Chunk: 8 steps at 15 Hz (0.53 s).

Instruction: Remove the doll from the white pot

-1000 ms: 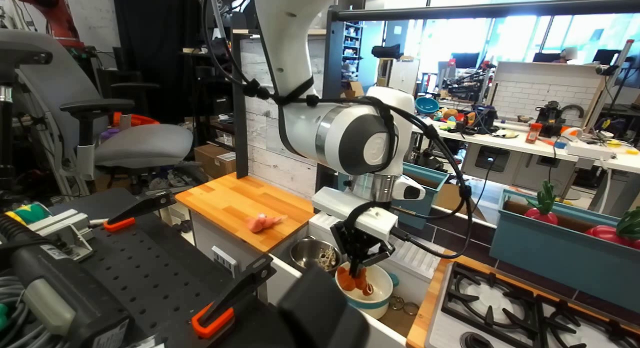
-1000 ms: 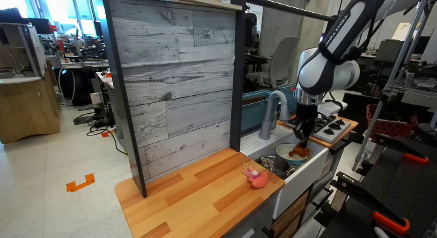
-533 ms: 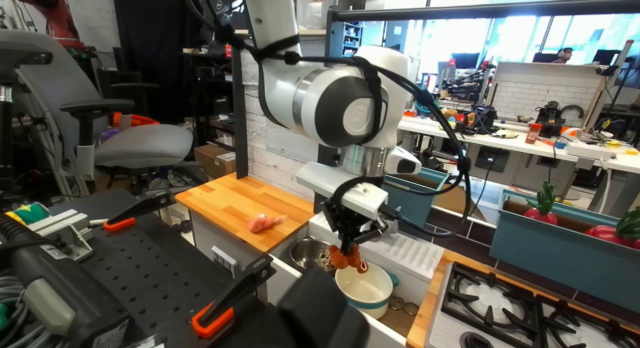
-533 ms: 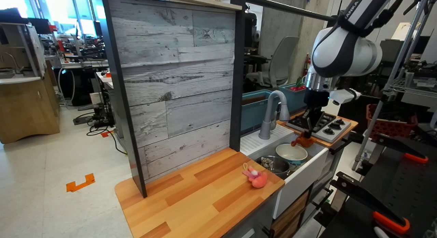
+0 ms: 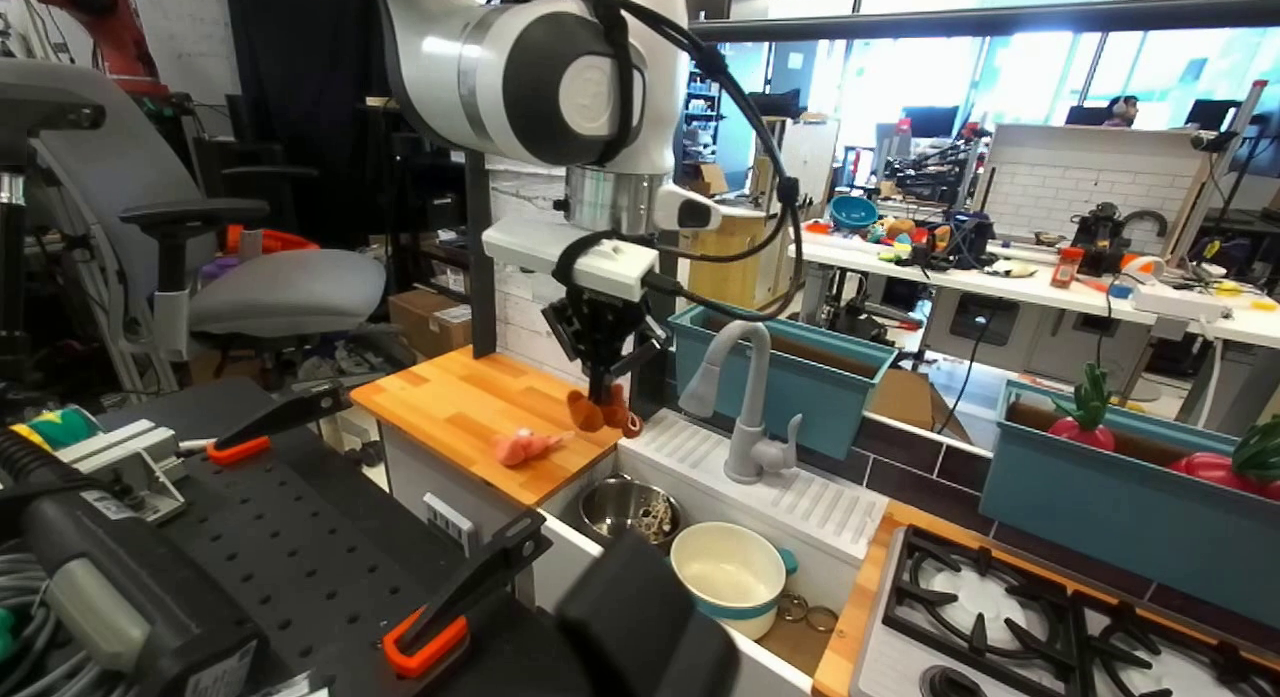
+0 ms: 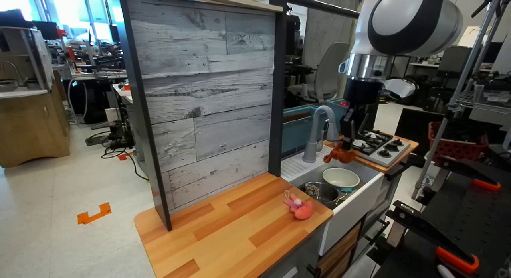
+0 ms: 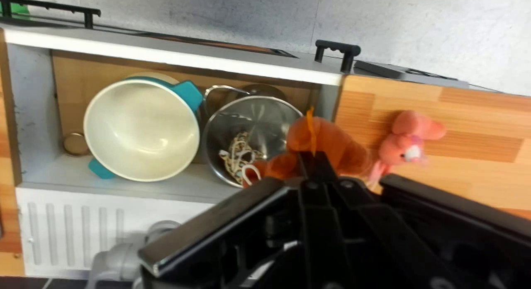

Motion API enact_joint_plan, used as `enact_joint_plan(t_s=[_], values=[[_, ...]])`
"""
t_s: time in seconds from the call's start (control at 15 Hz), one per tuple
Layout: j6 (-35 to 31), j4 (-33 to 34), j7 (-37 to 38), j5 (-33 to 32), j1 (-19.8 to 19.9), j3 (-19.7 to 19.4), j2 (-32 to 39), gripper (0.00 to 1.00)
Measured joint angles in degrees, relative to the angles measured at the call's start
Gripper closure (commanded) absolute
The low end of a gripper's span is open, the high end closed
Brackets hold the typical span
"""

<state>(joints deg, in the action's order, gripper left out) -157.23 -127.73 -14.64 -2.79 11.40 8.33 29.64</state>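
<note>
The orange-red doll point(image 5: 586, 413) hangs from my gripper point(image 5: 600, 389), which is shut on it. In the wrist view the doll point(image 7: 342, 146) is pinched between the closed fingertips point(image 7: 314, 156), and part of it is hidden behind them. The doll point(image 6: 338, 155) and gripper point(image 6: 347, 144) also show in an exterior view, above the sink. The white pot point(image 5: 728, 572) stands in the sink with nothing in it. It also shows in the wrist view point(image 7: 143, 131), with teal handles, and in an exterior view point(image 6: 340, 177). The doll is clear of the pot, up and to its side.
A metal pot point(image 7: 259, 119) with a patterned toy point(image 7: 240, 154) inside stands beside the white pot. A pink soft toy point(image 6: 301, 209) lies on the wooden counter point(image 6: 223, 230). The grey faucet point(image 5: 745, 417) rises behind the sink. A stove point(image 5: 985, 597) stands on the sink's far side.
My gripper has lifted the doll up out of the white pot and carried it away from the stove, toward the wooden counter. The gripper has stayed shut on it.
</note>
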Motion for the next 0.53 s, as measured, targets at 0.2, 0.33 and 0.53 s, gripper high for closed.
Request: enact_joint_plan(t_s=[0.2,0.33,0.53], values=[[0.1,-0.6,1.4,0.0,-4.5,1.2,-1.6,1.00],[0.4,0.1,2.2,0.0,-7.8,1.4,-1.7,1.00],[3.3,3.6,2.9,-0.1,-12.0,1.4,-0.9,1.00]])
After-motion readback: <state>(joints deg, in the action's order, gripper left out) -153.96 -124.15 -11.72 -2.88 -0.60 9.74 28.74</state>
